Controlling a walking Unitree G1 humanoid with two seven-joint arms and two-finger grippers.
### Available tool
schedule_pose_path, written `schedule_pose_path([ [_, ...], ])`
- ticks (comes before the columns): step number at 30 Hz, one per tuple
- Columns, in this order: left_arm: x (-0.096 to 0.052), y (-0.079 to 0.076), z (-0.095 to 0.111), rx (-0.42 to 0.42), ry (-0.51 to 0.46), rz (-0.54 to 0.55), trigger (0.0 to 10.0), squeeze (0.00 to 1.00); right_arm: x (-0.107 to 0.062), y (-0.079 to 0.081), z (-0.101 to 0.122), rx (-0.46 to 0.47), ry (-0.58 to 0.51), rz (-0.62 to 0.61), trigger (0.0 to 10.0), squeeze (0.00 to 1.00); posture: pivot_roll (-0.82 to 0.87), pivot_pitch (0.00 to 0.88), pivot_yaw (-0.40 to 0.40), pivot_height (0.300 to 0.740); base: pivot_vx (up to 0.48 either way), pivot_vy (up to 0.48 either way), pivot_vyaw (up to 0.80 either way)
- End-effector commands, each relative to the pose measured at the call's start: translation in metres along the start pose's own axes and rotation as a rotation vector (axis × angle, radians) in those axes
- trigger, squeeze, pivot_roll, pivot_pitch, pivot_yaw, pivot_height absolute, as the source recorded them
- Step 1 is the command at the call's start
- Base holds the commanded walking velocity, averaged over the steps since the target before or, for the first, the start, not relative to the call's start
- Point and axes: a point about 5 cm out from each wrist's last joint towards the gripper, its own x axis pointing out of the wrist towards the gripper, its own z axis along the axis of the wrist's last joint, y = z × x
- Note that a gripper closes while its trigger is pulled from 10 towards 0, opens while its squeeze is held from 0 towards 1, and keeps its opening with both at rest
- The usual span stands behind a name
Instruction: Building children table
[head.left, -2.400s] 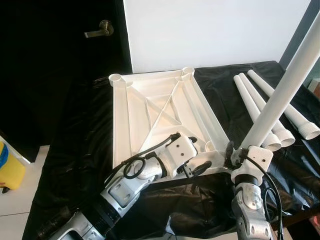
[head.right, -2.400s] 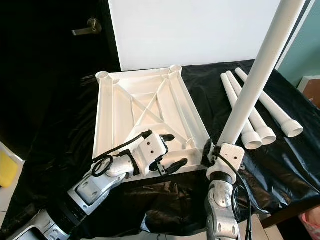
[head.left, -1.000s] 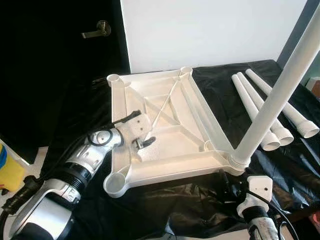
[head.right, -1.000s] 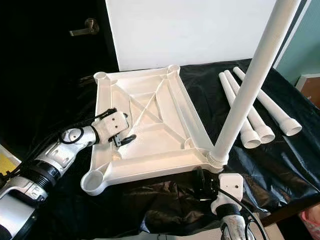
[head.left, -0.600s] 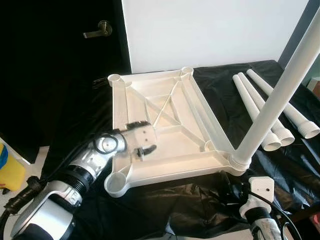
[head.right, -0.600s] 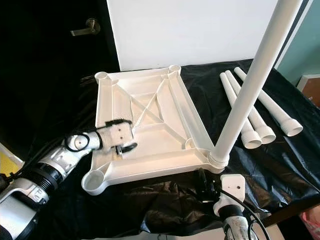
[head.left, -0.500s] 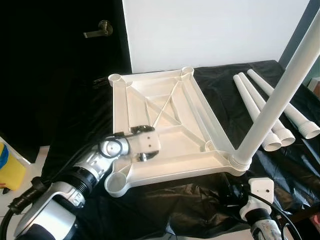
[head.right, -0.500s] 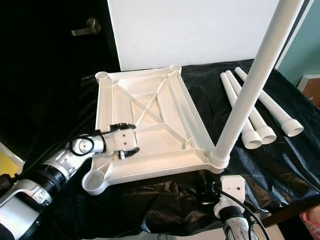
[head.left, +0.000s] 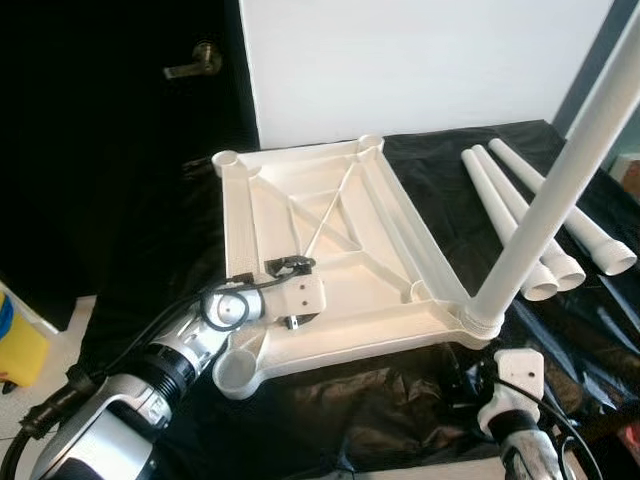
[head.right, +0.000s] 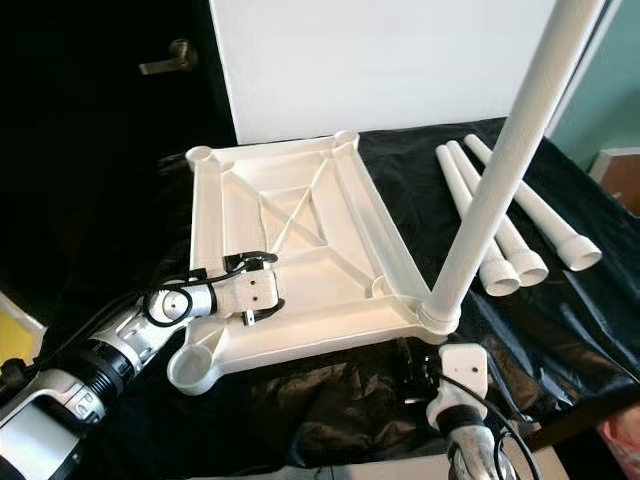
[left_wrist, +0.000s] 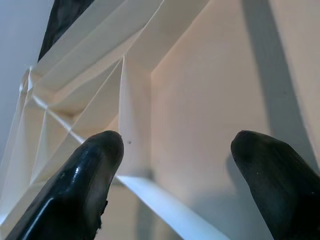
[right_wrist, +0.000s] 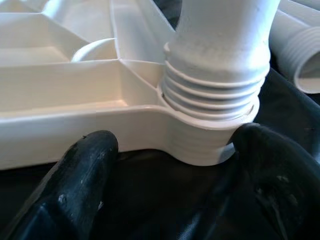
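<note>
upside-down white tabletop lies on the black-covered table w/ one leg standing screwed into its near right corner socket, and three loose legs lie side by side to the right, long axes running away from the robot. right gripper sits low just in front of that socket, fingers spread and holding nothing; left gripper is spread over the near-left ribs, empty. my guess: the loose legs are on the right arm's side so it's nearer for the next pick, w/ the empty near-left socket by the left gripper.
</note>
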Motion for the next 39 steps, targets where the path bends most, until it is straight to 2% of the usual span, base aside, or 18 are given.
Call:
schedule_pose_path([
  [1,0.0,-0.027,-0.001,-0.035,-0.004,-0.236,10.0,0.0,0.009,0.005,0.0,0.017,0.009,0.053,10.0,0.0,-0.09,0.0,0.034,0.74,0.0,0.0,0.0],
  [2,0.0,-0.027,-0.001,-0.035,-0.004,-0.236,10.0,0.0,0.009,0.005,0.0,0.017,0.009,0.053,10.0,0.0,-0.09,0.0,0.034,0.74,0.0,0.0,0.0],
  [5,-0.006,-0.039,0.003,-0.093,-0.022,-0.339,10.0,0.0,0.029,0.009,0.005,0.004,-0.004,0.113,10.0,0.0,-0.08,0.0,0.032,0.74,0.0,0.0,0.0],
  [10,-0.008,-0.043,0.005,-0.113,-0.025,-0.365,10.0,0.0,0.035,0.011,0.005,0.001,-0.001,0.146,10.0,0.0,-0.08,0.0,0.033,0.74,0.0,0.0,0.0],
  [12,-0.01,-0.051,0.012,-0.156,-0.046,-0.418,10.0,0.0,0.048,0.011,0.009,-0.011,-0.009,0.166,10.0,0.0,-0.07,0.0,0.032,0.74,0.0,0.0,0.0],
  [18,-0.008,-0.056,0.02,-0.209,-0.073,-0.435,10.0,0.0,0.063,0.009,0.013,-0.033,-0.023,0.175,10.0,0.0,-0.07,0.0,0.029,0.74,0.0,0.0,0.0],
  [22,-0.007,-0.063,0.037,-0.238,-0.141,-0.457,10.0,0.0,0.08,0.006,0.016,-0.059,-0.033,0.164,10.0,0.0,-0.06,0.0,0.028,0.74,0.0,0.0,0.0],
  [24,-0.007,-0.063,0.037,-0.238,-0.141,-0.457,10.0,0.0,0.08,0.006,0.016,-0.059,-0.033,0.164,10.0,0.0,-0.06,0.0,0.028,0.74,0.0,0.0,0.0],
  [27,-0.006,-0.069,0.049,-0.256,-0.186,-0.473,10.0,0.0,0.088,0.004,0.019,-0.067,-0.039,0.152,10.0,0.0,-0.06,0.0,0.028,0.74,0.0,0.0,0.0],
  [29,-0.003,-0.069,0.057,-0.266,-0.214,-0.45,10.0,0.0,0.093,0.004,0.022,-0.076,-0.047,0.147,10.0,0.0,-0.06,0.0,0.027,0.74,0.0,0.0,0.0],
  [31,0.003,-0.054,0.055,-0.253,-0.203,-0.329,10.0,0.0,0.095,0.0,0.022,-0.076,-0.05,0.131,10.0,0.0,-0.06,0.0,0.024,0.74,0.0,0.0,0.0],
  [32,0.003,-0.054,0.055,-0.253,-0.203,-0.329,10.0,0.0,0.095,0.0,0.022,-0.076,-0.05,0.131,10.0,0.0,-0.06,0.0,0.024,0.74,0.0,0.0,0.0],
  [33,0.004,-0.05,0.055,-0.249,-0.199,-0.297,10.0,0.0,0.095,-0.001,0.022,-0.075,-0.051,0.127,10.0,0.0,-0.06,0.0,0.024,0.74,0.0,0.0,0.0],
  [34,0.006,-0.041,0.053,-0.222,-0.194,-0.221,10.0,0.0,0.095,-0.003,0.022,-0.08,-0.052,0.118,10.0,0.0,-0.06,0.001,0.022,0.74,0.0,0.0,0.0],
  [35,0.006,-0.041,0.053,-0.222,-0.194,-0.221,10.0,0.0,0.095,-0.003,0.022,-0.08,-0.052,0.118,10.0,0.0,-0.06,0.001,0.022,0.74,0.0,0.0,0.0],
  [36,0.008,-0.027,0.051,-0.197,-0.19,-0.123,10.0,0.0,0.094,-0.006,0.021,-0.084,-0.051,0.104,10.0,0.0,-0.05,0.003,0.021,0.74,0.0,0.0,0.0],
  [38,0.007,-0.005,0.046,-0.197,-0.168,0.029,10.0,0.0,0.093,-0.013,0.019,-0.083,-0.057,0.074,10.0,0.0,-0.05,0.006,0.022,0.74,0.0,0.0,0.0],
  [39,0.007,-0.005,0.046,-0.197,-0.168,0.029,10.0,0.0,0.093,-0.013,0.019,-0.083,-0.057,0.074,10.0,0.0,-0.05,0.006,0.022,0.74,0.0,0.0,0.0],
])
